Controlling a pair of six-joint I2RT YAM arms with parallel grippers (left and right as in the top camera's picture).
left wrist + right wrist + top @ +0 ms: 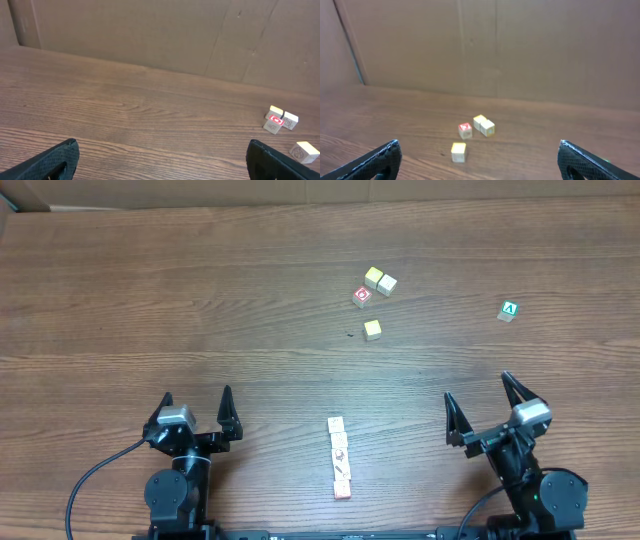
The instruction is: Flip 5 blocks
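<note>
The blocks (339, 456) lie in a short column of several pale cubes with small red and pink marks, near the table's front edge, midway between the two arms. They show only in the overhead view. My left gripper (196, 405) (162, 165) stands open to the left of the column, with nothing but bare wood between its fingers. To the column's right, my right gripper (480, 395) (479, 160) is also open and empty. Both point toward the far side of the table, clear of the blocks.
A loose cluster sits farther back: a yellow-topped cube, a white-topped cube, a red-topped cube (362, 296) (465, 130) (274, 122) and a lone yellow cube (372, 329) (458, 151). A green cube with a white A (510, 311) lies at the far right. A cardboard wall (150, 35) backs the table.
</note>
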